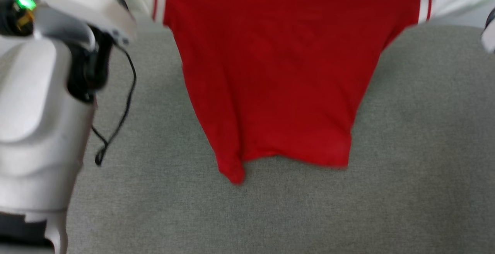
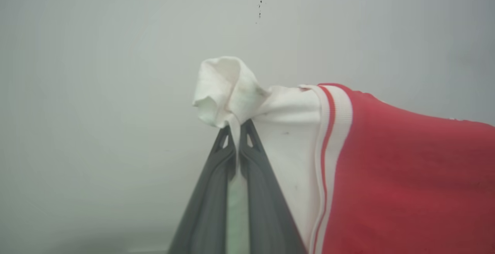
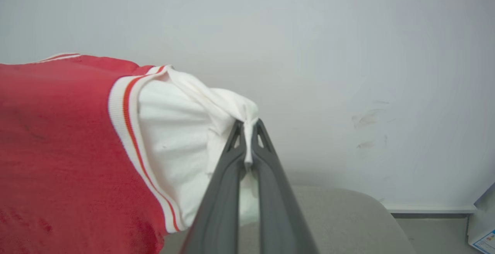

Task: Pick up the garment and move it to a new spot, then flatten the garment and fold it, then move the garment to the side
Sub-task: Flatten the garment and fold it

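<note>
The garment [image 1: 278, 72], a red T-shirt with white sleeves, hangs spread between my two arms above the grey cushion, its plain red side toward the head camera and its hem dangling near the cushion. My left gripper [image 2: 236, 128] is shut on the bunched white sleeve of the garment [image 2: 406, 176]. My right gripper [image 3: 248, 124] is shut on the other white sleeve of the garment [image 3: 58, 149]. Red-white striped trim runs beside each sleeve.
A grey upholstered surface [image 1: 425, 149] lies under the shirt. My pale left forearm [image 1: 34, 111] with a dangling black cable [image 1: 116, 122] stands at the left. A white wall [image 3: 348, 53] is behind, with a baseboard and floor at the far right of the right wrist view.
</note>
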`<state>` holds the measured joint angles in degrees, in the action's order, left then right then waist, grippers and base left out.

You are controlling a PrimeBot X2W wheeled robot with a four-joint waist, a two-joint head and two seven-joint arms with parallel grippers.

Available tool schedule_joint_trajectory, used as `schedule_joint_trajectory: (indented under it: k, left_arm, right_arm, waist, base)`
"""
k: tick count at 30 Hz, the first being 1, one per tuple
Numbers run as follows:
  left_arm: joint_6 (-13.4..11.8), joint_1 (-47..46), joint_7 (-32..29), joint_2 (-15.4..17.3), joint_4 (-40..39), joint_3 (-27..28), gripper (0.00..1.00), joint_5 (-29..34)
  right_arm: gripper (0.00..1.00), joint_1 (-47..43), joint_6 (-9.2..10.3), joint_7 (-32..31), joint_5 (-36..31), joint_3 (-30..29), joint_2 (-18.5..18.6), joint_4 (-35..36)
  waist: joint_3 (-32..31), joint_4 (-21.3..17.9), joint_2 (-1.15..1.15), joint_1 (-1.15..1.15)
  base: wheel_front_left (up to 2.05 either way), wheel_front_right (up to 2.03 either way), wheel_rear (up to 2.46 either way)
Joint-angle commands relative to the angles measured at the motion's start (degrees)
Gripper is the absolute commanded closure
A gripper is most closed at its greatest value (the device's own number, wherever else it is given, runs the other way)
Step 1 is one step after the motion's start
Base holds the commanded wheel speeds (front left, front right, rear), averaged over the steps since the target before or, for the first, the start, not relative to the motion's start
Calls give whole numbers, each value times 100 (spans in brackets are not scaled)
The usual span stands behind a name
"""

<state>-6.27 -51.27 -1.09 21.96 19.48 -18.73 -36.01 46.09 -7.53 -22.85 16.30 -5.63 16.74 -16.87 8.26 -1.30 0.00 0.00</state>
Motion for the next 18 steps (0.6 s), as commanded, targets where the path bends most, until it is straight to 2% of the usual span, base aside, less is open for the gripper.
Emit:
schedule_joint_trajectory:
  k: [1,11,18]
  left_arm:
    - [64,-585,206,-23,255,81,100,68]
    - [195,-2674,835,46,1042,222,100,408]
    - [288,-3635,981,171,1353,267,100,511]
  right_arm:
    - [100,550,8,183,-58,-4,26,-116]
    - [100,2603,8,720,-146,225,34,-545]
    - [100,3785,8,1027,-98,556,16,-983]
  waist:
    - [283,-21,0,0]
    - [1236,-181,0,0]
    - [2094,-289,0,0]
  base:
    - [0,0,0]
    - [0,0,0]
    - [0,0,0]
